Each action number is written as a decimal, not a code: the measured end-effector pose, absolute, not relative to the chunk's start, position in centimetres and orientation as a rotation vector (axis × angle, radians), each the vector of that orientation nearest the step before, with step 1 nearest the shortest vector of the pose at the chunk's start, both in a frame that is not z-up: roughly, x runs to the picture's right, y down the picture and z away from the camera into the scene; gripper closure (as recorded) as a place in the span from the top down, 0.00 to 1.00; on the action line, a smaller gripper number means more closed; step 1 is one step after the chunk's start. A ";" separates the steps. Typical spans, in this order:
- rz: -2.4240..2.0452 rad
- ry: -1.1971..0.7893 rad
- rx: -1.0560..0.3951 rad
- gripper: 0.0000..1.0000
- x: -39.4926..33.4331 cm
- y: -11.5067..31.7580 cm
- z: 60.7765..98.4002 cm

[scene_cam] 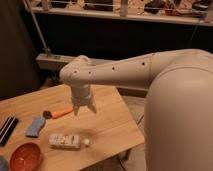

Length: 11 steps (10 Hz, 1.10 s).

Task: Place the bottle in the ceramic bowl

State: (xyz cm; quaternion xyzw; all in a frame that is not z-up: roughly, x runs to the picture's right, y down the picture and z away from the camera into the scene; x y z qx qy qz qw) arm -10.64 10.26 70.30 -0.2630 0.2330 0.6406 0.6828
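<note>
The gripper [84,108] hangs over the wooden table [112,125], fingers spread and holding nothing, just right of the orange carrot [61,112]; the bottle [67,141] lies on its side nearer; the ceramic bowl [25,156] sits near-left.

One high camera looks down past the arm [115,70] onto the desk [110,125] at close range. The gripper [84,109] hangs over the desk's middle, jaws apart.

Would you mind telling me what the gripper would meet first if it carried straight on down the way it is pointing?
Most likely bare table. The gripper points down, jaws open, above wood beside the carrot-shaped thing; the bottle seems to lie nearer the camera, though depth is unclear.
</note>
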 end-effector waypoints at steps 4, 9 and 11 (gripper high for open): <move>1.436 0.523 -0.590 0.65 -10.6 10.3 70.3; 1.432 0.520 -0.590 0.65 -10.7 10.3 70.2; 1.330 0.463 -0.596 0.65 -11.9 10.4 70.1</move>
